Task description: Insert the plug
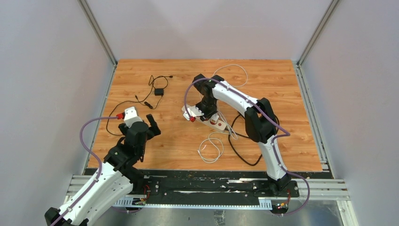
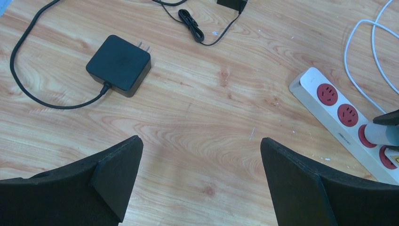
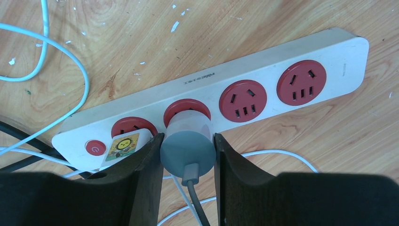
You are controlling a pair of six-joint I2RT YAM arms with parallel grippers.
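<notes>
A white power strip [image 3: 291,52] with red sockets lies on the wooden table [image 1: 179,141]. My right gripper [image 3: 188,141] is shut on a round grey plug [image 3: 187,153]. The plug's pale front end stands against the second socket from the switch end, and its grey cord trails down between the fingers. Two sockets to its right are bare. In the top view the right gripper [image 1: 203,110] is over the strip [image 1: 217,123]. My left gripper [image 2: 201,155] is open and empty above bare wood, left of the strip [image 2: 310,82]; it also shows in the top view [image 1: 141,123].
A white plug with a yellow sticker [image 3: 123,145] fills the socket beside the red switch [image 3: 94,148]. A black adapter [image 2: 119,63] and its cord lie far left. White cable loops [image 1: 210,148] and a black cable [image 1: 244,153] lie near the strip.
</notes>
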